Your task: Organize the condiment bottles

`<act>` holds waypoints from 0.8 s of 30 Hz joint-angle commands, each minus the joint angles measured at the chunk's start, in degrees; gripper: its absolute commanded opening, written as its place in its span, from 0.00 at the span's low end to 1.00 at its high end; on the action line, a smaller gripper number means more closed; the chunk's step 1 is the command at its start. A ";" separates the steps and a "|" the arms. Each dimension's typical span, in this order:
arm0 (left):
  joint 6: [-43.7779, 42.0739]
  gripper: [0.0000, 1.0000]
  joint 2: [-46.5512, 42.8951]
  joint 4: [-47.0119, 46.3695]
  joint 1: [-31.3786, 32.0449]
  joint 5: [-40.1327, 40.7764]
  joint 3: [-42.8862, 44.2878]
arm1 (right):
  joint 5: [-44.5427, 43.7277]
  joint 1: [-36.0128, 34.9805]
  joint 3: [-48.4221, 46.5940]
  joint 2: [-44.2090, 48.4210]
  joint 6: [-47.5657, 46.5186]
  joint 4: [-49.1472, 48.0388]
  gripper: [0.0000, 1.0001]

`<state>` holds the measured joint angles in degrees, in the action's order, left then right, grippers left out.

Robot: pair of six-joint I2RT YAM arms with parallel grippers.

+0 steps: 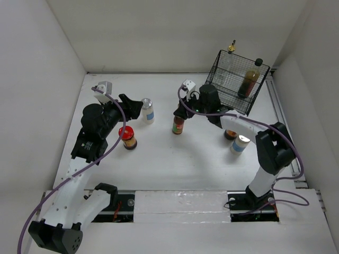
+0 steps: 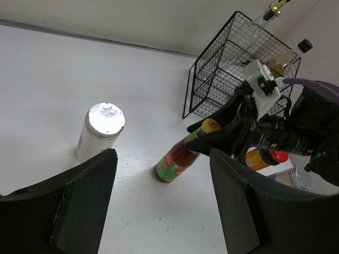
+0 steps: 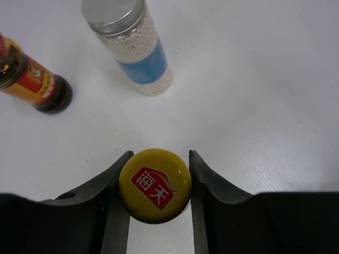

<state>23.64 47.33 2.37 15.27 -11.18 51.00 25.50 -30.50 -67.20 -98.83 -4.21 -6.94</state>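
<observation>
Pinched by the right claw [image 3: 160, 154] at its yellow cap: small bottle [image 3: 154, 185], mid-table (body hidden beneath the cap from the wrist). Spread, empty: left claw [image 2: 161, 156], near a shaker [image 2: 100, 132]. Behind basket [image 1: 225, 87] wire: dark bottle [image 1: 249, 82], label illegible.

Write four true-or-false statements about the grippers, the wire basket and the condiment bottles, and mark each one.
1. The right gripper is closed on the cap of the yellow-capped bottle. True.
2. The left gripper holds a shaker. False: its fingers are spread and empty; the shaker stands on the table just ahead of it.
3. The wire basket holds two bottles. True: the gold-capped bottle and the black-capped bottle.
4. The yellow-capped bottle is inside the basket. False: it is outside, its base on the table.
</observation>
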 commanded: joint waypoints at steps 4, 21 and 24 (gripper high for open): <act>-0.08 0.67 -1.01 -2.81 -0.50 -0.86 0.06 | -2.64 -0.88 -1.79 5.11 3.93 -4.75 0.26; -0.08 0.67 0.04 -2.81 -0.50 -0.86 0.06 | -15.83 20.04 -13.47 11.65 8.86 -9.31 0.22; -0.08 0.67 0.04 -2.81 -0.50 -0.86 0.06 | -15.83 22.67 -16.46 9.89 10.35 -10.02 0.21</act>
<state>23.64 47.55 2.37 15.27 -11.20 51.00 9.76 -9.06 -77.89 -88.47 3.49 -8.03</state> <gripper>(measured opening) 0.663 0.479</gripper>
